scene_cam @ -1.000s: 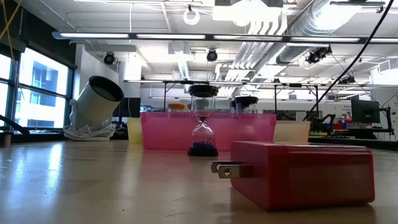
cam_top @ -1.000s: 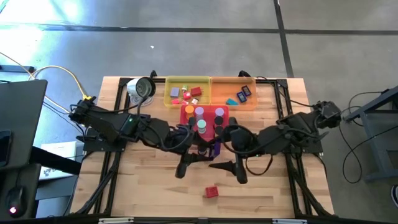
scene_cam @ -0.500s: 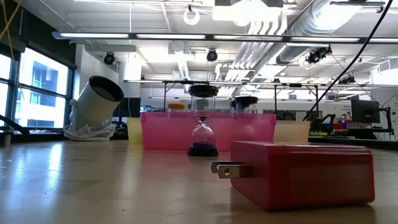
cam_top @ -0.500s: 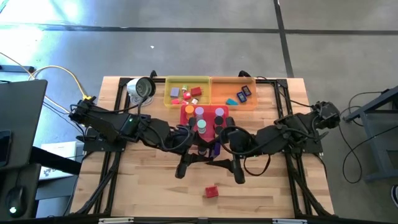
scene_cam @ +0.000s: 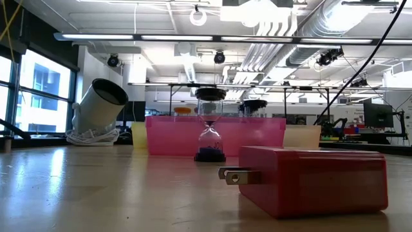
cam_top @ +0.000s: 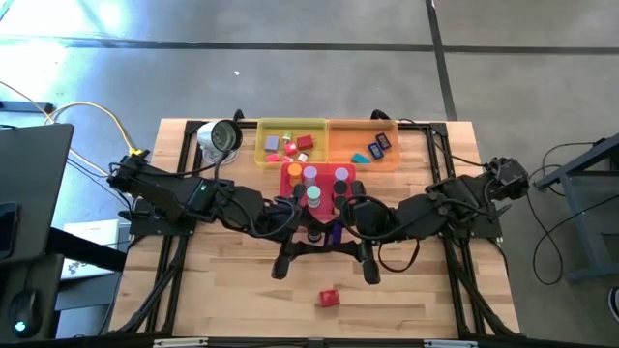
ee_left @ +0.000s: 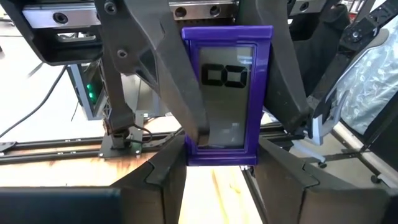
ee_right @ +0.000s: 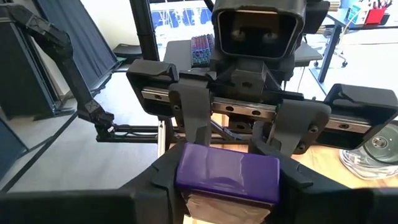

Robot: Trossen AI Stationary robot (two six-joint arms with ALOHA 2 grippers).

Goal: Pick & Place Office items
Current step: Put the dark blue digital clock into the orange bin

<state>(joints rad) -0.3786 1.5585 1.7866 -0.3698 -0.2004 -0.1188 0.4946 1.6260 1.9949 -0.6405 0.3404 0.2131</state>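
A purple-framed timer (ee_left: 227,93) with a display showing "00" hangs in mid-air over the table's middle, small in the high view (cam_top: 335,232). My left gripper (ee_left: 221,168) comes from the table's left and my right gripper (ee_right: 227,186) from its right. They meet level and are both shut on the timer. Its narrow purple end (ee_right: 227,171) faces the right wrist camera. A red plug block (cam_top: 330,298) lies flat on the near table. Several small cylinders stand in the pink tray (cam_top: 290,174). My left gripper pinches the timer's two long sides at its lower end (ee_left: 199,158) between its two fingers, coming level from the table's left. The timer is lifted clear, display toward this wrist. My right gripper pinches the timer's two long sides (ee_right: 186,174) between its fingers (ee_right: 165,177), coming level from the table's right. In the left wrist view its fingers (ee_left: 180,93) lie along the frame's sides. The timer is clear of the table.
A yellow tray (cam_top: 263,155) and an orange tray (cam_top: 338,147) with small pieces stand at the far edge. A white, silver-rimmed round object (cam_top: 221,137) lies at the far left. An hourglass (scene_cam: 210,129) stands before the pink tray. Bare wood lies around the red block.
My right gripper has shut, its fingers closing in on the purple timer that my left gripper holds. The timer and my left gripper have kept still.
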